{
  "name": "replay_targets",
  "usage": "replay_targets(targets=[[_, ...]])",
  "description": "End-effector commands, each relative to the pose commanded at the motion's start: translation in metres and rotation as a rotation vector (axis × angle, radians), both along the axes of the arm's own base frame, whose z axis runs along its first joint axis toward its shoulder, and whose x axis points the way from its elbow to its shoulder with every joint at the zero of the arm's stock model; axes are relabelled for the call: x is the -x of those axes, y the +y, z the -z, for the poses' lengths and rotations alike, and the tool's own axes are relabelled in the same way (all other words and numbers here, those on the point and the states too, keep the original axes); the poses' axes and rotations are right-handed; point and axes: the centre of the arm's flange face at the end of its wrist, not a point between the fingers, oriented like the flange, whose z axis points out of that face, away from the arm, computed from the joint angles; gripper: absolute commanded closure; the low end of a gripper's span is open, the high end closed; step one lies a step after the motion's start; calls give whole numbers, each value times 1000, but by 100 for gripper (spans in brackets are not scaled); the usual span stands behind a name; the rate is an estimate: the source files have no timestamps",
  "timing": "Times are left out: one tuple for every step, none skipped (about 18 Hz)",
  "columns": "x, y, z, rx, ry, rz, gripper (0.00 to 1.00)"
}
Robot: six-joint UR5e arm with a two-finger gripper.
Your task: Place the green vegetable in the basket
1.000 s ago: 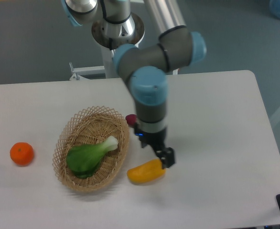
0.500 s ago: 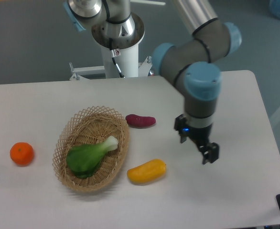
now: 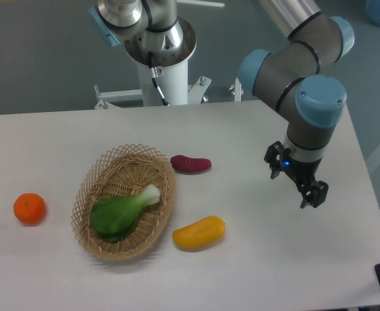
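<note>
The green vegetable (image 3: 122,211), dark leaves with a short white stalk pointing up-right, lies inside the tan wicker basket (image 3: 93,184) at the left-centre of the table. My gripper (image 3: 313,194) hangs over the right part of the table, far to the right of the basket, with nothing in it. Its fingers are wide apart.
A purple sweet potato (image 3: 190,164) lies just right of the basket's upper rim. A yellow pepper-shaped item (image 3: 199,233) rests at the basket's lower right. An orange (image 3: 30,208) sits at the far left. The arm's base column (image 3: 163,71) stands behind the table.
The gripper has swung from just above the yellow item, beside the basket, far to the right side of the table. The vegetable stays in the basket.
</note>
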Motion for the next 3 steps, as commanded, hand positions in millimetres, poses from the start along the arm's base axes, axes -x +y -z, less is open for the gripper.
replay_targets(targets=[[-1,0,0,0,0,0,0],[-1,-1,-1,0,0,0,0],[-1,-1,-2,-1,1,0,0]])
